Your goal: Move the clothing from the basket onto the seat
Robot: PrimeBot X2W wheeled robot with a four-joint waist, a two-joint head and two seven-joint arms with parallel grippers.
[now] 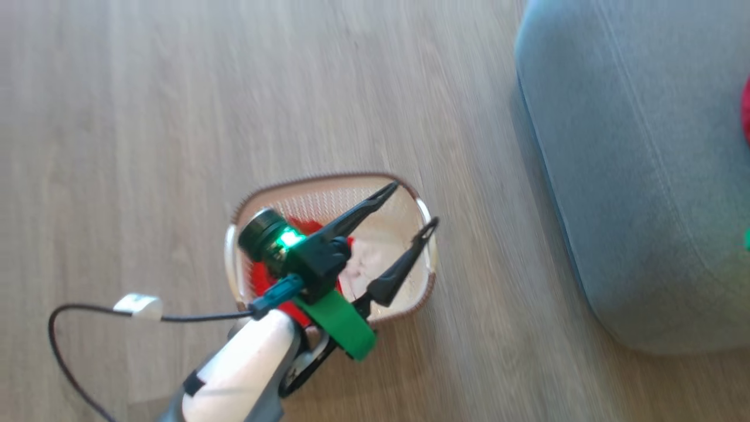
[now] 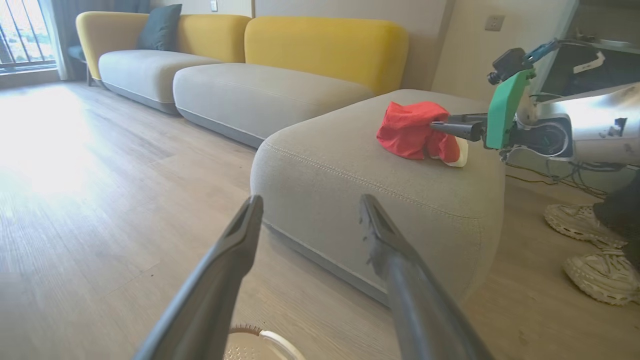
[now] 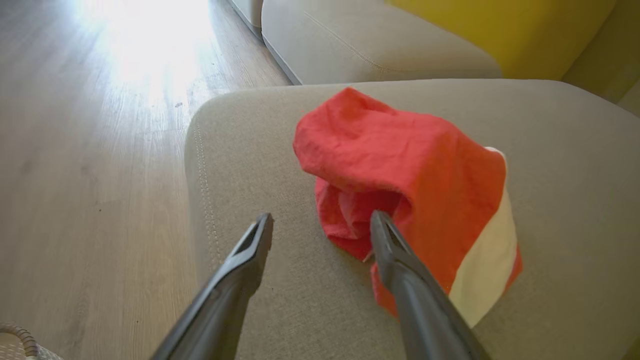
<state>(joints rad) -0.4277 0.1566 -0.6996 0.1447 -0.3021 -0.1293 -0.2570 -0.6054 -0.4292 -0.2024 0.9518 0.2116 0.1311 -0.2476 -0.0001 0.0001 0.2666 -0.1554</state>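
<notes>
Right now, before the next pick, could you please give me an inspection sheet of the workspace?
Surface: wooden floor, with the basket standing on it beside the seat.
Job's things: red clothing in the basket; one red and white garment lying on the seat.
Clutter: nothing seen.
Hands: left hand open above the basket; right hand open at the garment, one finger at its fold.
Cables: black cable with a white tag looping from the left wrist.
Surroundings: yellow sofa behind; a person's shoes near the seat.
</notes>
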